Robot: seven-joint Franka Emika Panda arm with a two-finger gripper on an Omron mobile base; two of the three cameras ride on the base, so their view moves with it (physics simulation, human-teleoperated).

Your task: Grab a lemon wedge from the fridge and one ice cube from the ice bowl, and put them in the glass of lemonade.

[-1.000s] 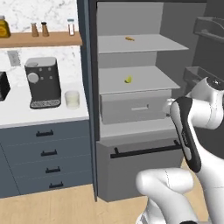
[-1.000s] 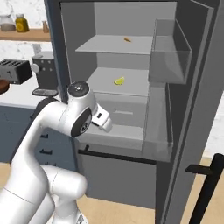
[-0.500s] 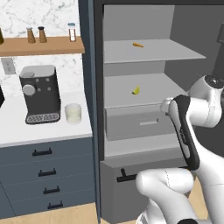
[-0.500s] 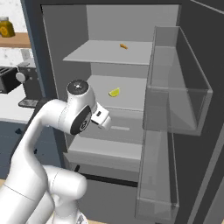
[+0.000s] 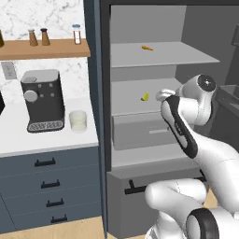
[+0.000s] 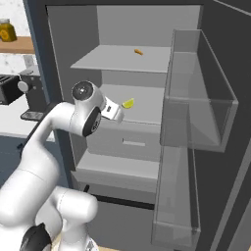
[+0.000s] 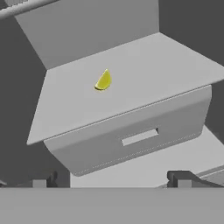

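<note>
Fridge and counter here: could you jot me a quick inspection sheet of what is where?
Surface: fridge open, light grey shelves; white counter to its left.
Job's things: lemon wedge on the middle shelf, untouched; glass on the counter beside the coffee machine.
Clutter: orange bit on the top shelf; shakers on the wooden shelf.
Gripper: gripper open, short of the wedge, holding nothing.
Cables: nothing seen.
Surroundings: fridge door swung open; blue drawers.

Flat, even rendered light, soft and slightly blurry; faint shading under the fridge (image 5: 140, 60) shelves, no glare.
</note>
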